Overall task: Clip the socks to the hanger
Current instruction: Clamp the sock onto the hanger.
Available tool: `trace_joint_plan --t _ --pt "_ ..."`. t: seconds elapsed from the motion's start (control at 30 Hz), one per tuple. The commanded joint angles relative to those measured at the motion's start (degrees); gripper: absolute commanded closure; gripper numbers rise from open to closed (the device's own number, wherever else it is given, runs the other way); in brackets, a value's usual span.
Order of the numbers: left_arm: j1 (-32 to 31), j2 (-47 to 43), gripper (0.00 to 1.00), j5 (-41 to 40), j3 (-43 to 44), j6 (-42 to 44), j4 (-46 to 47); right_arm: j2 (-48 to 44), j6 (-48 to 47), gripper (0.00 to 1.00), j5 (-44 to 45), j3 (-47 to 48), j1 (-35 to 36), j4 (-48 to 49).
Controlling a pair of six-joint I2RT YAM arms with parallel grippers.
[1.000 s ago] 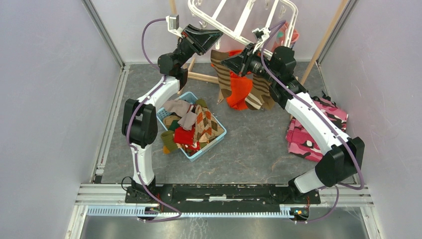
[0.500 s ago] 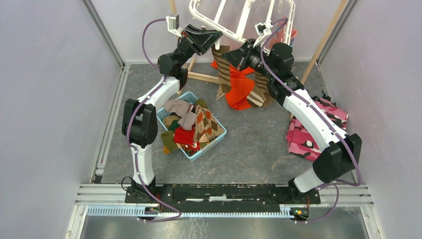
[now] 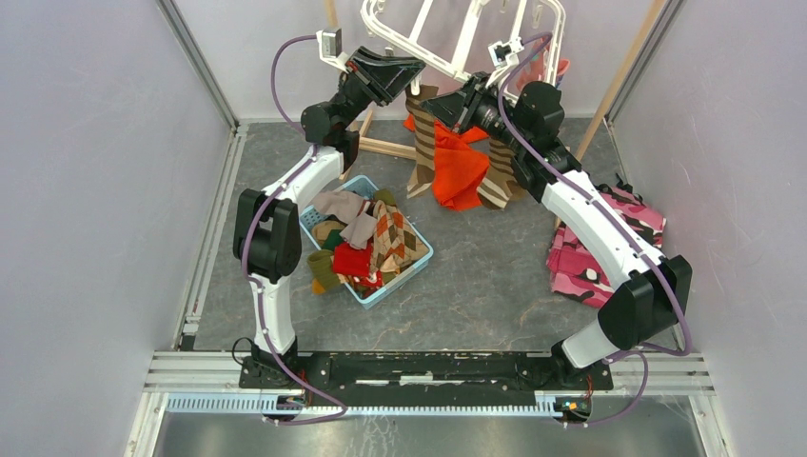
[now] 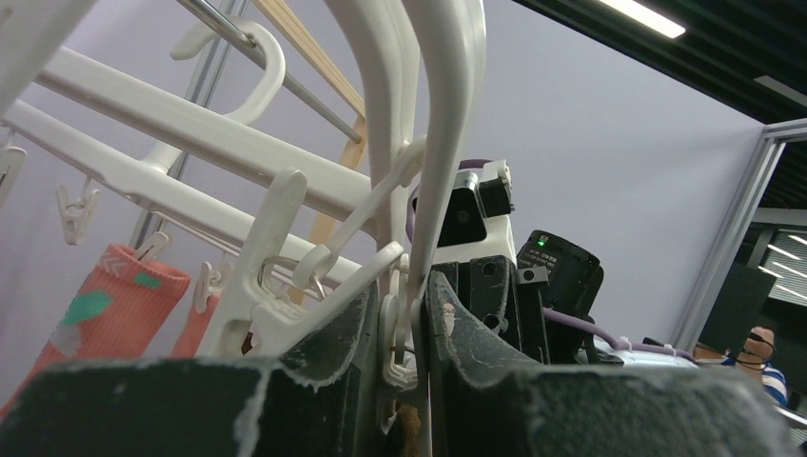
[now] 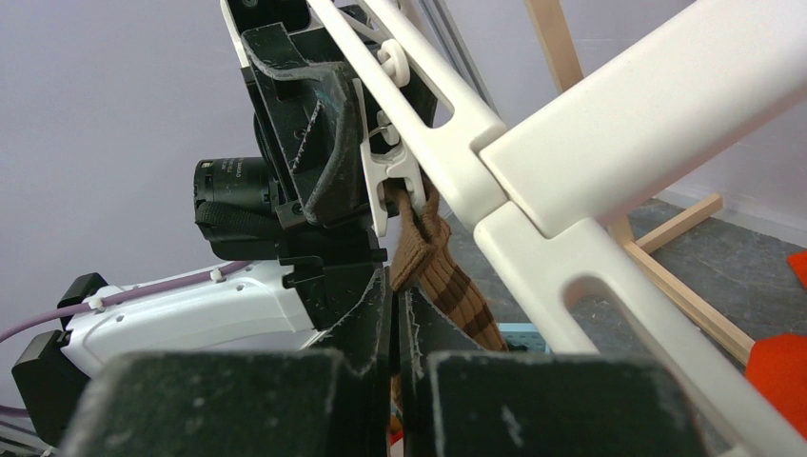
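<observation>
Hanger: the white hanger (image 3: 468,36) hung tilted at the far side, above the table.
Left gripper: the left gripper (image 4: 404,333) was clenched around a dangling clip (image 5: 385,176) on the frame's edge, apparently squeezing it.
Right gripper: the right gripper (image 5: 395,305) pinched a brown striped sock (image 5: 457,286), with the sock's top edge raised to that clip.
Done: a pink sock (image 4: 105,305) with teal patches already hung clipped.
In hand: it could not be told whether the clip had bitten the striped sock.
Left to do: many socks (image 3: 366,238) lay heaped in the blue basket (image 3: 423,257), so the task looked early.
</observation>
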Motion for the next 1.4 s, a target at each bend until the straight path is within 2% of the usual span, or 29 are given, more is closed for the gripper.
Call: trace_joint_plan --t 0.0,0.2,0.27,0.5,0.67,0.73,0.9,1.2,1.23,1.37 --pt "-0.5 -1.0 0.90 -0.5 2.0 -0.5 2.2 -1.1 0.9 1.00 -0.2 1.4 -0.1 2.7" --pt "-0.5 -1.9 0.48 0.0 1.3 -0.4 1.0 -0.6 0.5 1.00 0.3 1.5 -0.6 2.1" --pt "-0.6 -2.4 0.38 0.1 0.9 0.2 0.5 -0.6 0.4 1.00 0.4 1.5 -0.7 2.1" --pt "-0.5 -4.4 0.16 0.1 -1.1 2.5 -1.1 -1.0 0.3 0.99 -0.1 0.9 -0.9 2.3" --pt "-0.4 -8.7 0.04 -1.6 -7.1 8.3 -5.1 -2.4 -1.2 0.86 0.5 -1.0 -1.6 2.4" --pt "-0.4 -11.1 0.00 -2.6 -10.0 11.4 -7.6 -3.0 -2.0 0.84 1.1 -2.2 -1.8 2.3" --pt "-0.5 -16.5 0.00 -4.6 -15.1 18.7 -13.4 -4.0 -3.1 0.77 1.0 -4.2 -2.1 2.2" --pt "-0.4 -26.6 0.00 -7.8 -24.8 27.8 -21.8 -7.6 -9.3 0.51 3.0 -6.6 -2.2 -1.2" --pt "-0.4 -30.9 0.00 -8.4 -29.5 30.2 -23.7 -9.9 -13.3 0.45 3.6 -8.2 -2.2 -3.6" --pt "-0.5 -36.1 0.00 -8.2 -36.1 31.8 -24.6 -14.1 -20.2 0.38 3.1 -11.1 -2.2 -6.4"
